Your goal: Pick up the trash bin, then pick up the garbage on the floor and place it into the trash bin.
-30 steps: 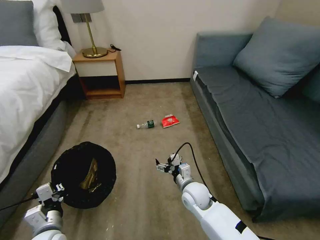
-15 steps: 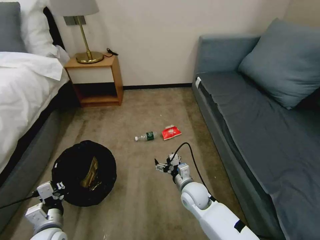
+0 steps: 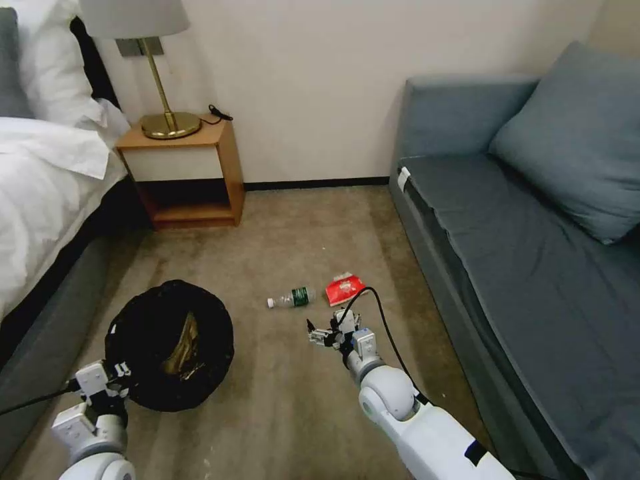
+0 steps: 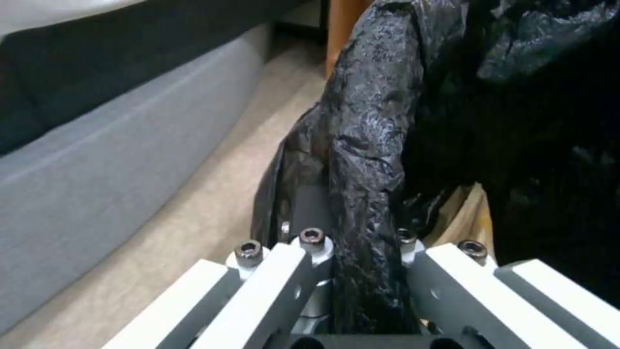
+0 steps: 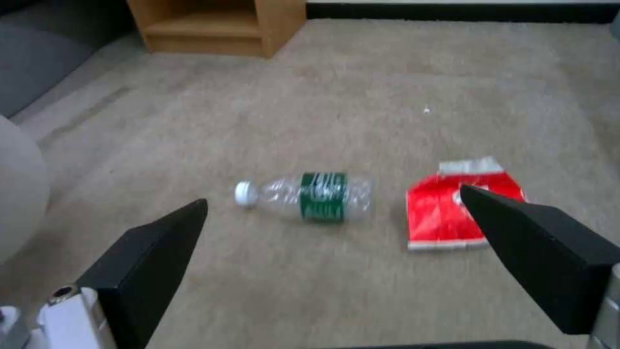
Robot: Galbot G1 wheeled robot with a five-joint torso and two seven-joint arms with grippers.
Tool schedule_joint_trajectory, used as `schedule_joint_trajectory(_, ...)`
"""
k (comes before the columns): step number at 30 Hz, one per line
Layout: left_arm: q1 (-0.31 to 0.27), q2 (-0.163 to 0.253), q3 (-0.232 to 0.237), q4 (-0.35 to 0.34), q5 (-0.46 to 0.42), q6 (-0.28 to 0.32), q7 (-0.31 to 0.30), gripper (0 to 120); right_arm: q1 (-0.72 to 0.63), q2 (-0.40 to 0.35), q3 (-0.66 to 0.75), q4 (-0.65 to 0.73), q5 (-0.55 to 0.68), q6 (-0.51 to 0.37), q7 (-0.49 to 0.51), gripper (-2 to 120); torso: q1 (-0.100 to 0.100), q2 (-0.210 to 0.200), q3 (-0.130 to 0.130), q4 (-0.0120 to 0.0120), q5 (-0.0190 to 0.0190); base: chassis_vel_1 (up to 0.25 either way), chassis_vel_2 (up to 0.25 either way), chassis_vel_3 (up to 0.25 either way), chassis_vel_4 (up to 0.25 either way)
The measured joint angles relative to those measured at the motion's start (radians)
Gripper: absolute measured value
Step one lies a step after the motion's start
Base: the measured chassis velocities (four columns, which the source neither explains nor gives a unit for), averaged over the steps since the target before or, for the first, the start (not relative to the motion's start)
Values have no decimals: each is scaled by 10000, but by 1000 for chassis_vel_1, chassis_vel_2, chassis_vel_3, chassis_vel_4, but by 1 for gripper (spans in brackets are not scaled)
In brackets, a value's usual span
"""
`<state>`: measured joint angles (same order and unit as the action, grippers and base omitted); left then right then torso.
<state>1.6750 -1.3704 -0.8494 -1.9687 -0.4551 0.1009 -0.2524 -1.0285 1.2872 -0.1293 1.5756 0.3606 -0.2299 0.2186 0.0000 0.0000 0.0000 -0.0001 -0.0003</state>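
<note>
Bottle [image 5: 310, 196] and red packet [image 5: 452, 208] just beyond open right end effector [image 5: 333, 208]

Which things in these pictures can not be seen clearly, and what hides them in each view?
- Trash bin: head view, the black bag covers its wall; something gold-brown inside, not identifiable.
- Left gripper: left wrist view, bag folds hide the fingertips clamped on the rim.
- Red packet: right wrist view, one finger of the open right gripper covers a corner.
- Bottle: label text is blurred.
</note>
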Motion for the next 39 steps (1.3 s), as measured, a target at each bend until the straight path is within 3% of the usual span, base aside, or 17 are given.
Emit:
schedule_joint_trajectory(23, 5, -57, -3, 42, -2, -3, -6, 3, -168, 7, -90, 9, -200, 59, -12, 100, -1, 0, -1, 0, 2, -176, 181, 181, -178)
schedule_joint_trajectory(28, 5, -58, 0, 42, -6, -5, -6, 3, -240, -160, -179, 93, -196, 277, -493, 100, 0, 0, 0, 1, 3, -163, 185, 155, -148)
schedule_joint_trajectory(34, 55, 35, -48, 36, -30, -14, -5, 3, -155, -593, 134, 2, -1092, -9, -3846, 100, 0, 0, 0, -3, 3, -77, 57, 38, -64)
schedule_joint_trajectory(36, 62, 60, -91, 35, -69, -14, -6, 3, 138, -616, 164, -161, -1654, -614, -4895, 100, 0, 0, -1, 2, 3, 0, 0, 0, 0)
schedule_joint_trajectory(39, 62, 94, -148, 37, -111, -14, -4, 3, 499, -580, 139, -439, -2267, -997, -5561, 100, 0, 0, -1, 1, 2, 0, 0, 0, 0)
